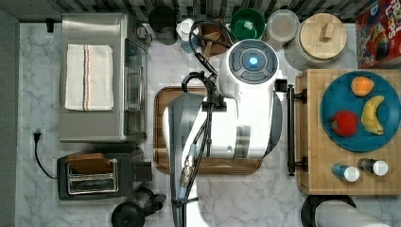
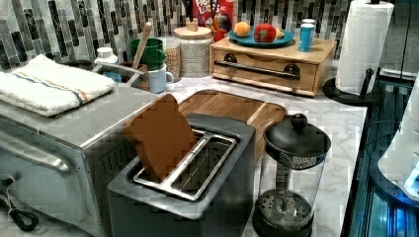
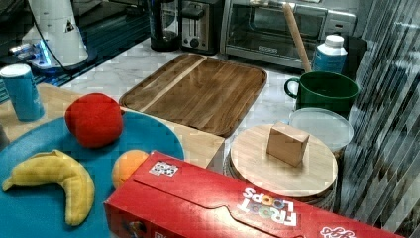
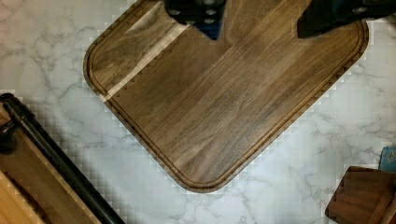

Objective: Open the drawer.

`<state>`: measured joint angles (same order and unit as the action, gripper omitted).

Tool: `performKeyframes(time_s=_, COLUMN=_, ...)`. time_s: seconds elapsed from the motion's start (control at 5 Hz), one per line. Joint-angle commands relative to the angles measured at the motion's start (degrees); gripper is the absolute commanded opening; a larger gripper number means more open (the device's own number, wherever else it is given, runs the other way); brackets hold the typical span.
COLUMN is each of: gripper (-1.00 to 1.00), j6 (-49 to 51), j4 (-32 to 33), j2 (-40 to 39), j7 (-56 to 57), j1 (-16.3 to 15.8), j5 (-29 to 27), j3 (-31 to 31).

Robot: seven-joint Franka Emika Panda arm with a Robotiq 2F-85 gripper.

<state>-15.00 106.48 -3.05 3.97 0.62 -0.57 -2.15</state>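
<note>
Gripper (image 4: pixel 259 21) hangs over the dark tray (image 4: pixel 219 98), fingers spread wide with nothing between them, well clear of any contact. Drawer (image 2: pixel 264 69) sits shut in the bamboo box at the table's (image 1: pixel 236 198) edge, under the blue plate (image 1: pixel 331 118) with fruit. Its black bar handle (image 1: pixel 290 130) runs vertically in the top view, just off the top view's right of the arm's white body. So the target lies sideways from the gripper: across the tray's edge and a strip of bare marble.

In the wrist view the handle (image 4: pixel 56 158) shows as a diagonal black bar near one corner, apart from the tray.

Judgement: gripper needs to travel toward the handle, turn so the fingers straddle the bar across its long axis, then pull back over the tray. The pull path looks free; the tray is flat and low. Toaster (image 2: pixel 188 173), toaster oven (image 1: pixel 101 78) and coffee press (image 2: pixel 291 173) stand on the far side from the drawer. Jars and mugs sit by the backsplash, out of the way.
</note>
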Motion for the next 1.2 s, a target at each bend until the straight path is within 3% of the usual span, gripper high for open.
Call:
performKeyframes(time_s=0.2, gripper=1.00, j6=-0.09, j4=0.01, j2=-0.05, j7=0.28, j1=0.10, j5=-0.01, j3=0.09)
performKeyframes(time_s=0.4, gripper=1.00, j6=-0.09, j4=0.02, j2=-0.05, j7=0.28, j1=0.02, j5=-0.02, j3=0.00)
performKeyframes(time_s=0.8, gripper=1.00, j6=-1.90, j4=1.53, j2=1.08, j7=11.85, j1=-0.34, j5=0.10, j3=0.75)
performKeyframes(time_s=1.0, gripper=1.00, j6=-6.33, j4=9.63, j2=4.54, j7=26.32, j1=4.34, j5=1.31, j3=-3.32)
performKeyframes(time_s=1.2, gripper=1.00, j6=-8.24, j4=10.77, j2=4.32, j7=34.90, j1=5.95, j5=1.00, j3=-5.09)
